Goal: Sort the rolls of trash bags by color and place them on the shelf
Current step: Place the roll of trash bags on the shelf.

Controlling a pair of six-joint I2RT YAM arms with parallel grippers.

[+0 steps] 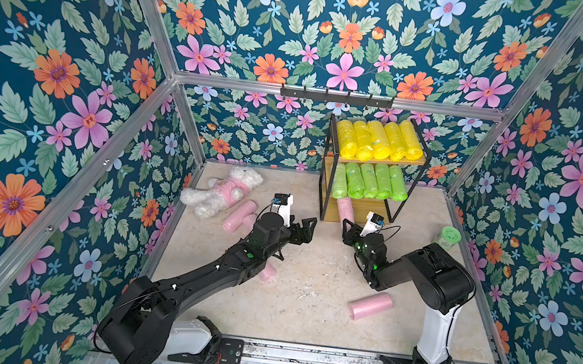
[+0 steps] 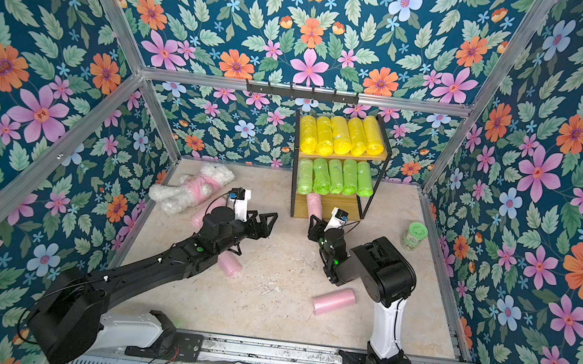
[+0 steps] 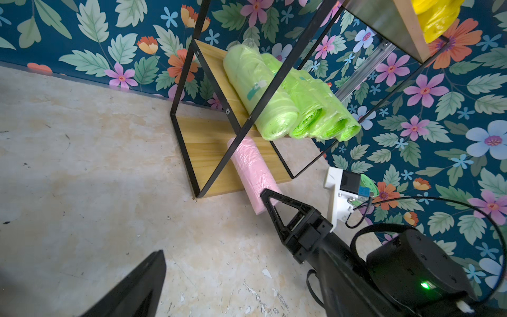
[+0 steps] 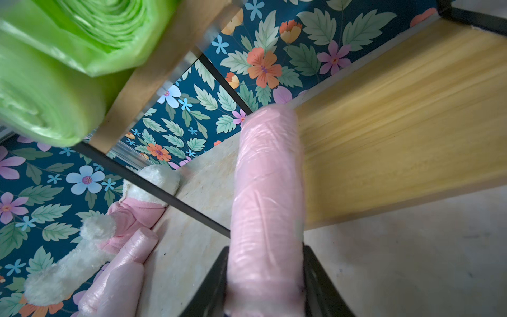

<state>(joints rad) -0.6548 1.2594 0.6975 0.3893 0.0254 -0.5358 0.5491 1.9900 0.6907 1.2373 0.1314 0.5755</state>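
Since the shelf holds five yellow rolls on top and five green rolls mid-tier, only pink remains. Loose pink rolls lie about the bench. My right hand grips one pink roll, tip over the bottom board. My left hand is open and empty.

- Pink roll beneath the left arm: one end shows, the rest is covered.
- Pink rolls beside the plush toy: near ends sit behind the left wrist.
- Pink roll at the bottom board: near end cut off by the frame edge.
- Yellow rolls: cropped in the left wrist view.
- Green rolls: blurred and cropped.
- Green-lidded jar: mostly behind the right wrist camera.
- Stickers: print too small to read.
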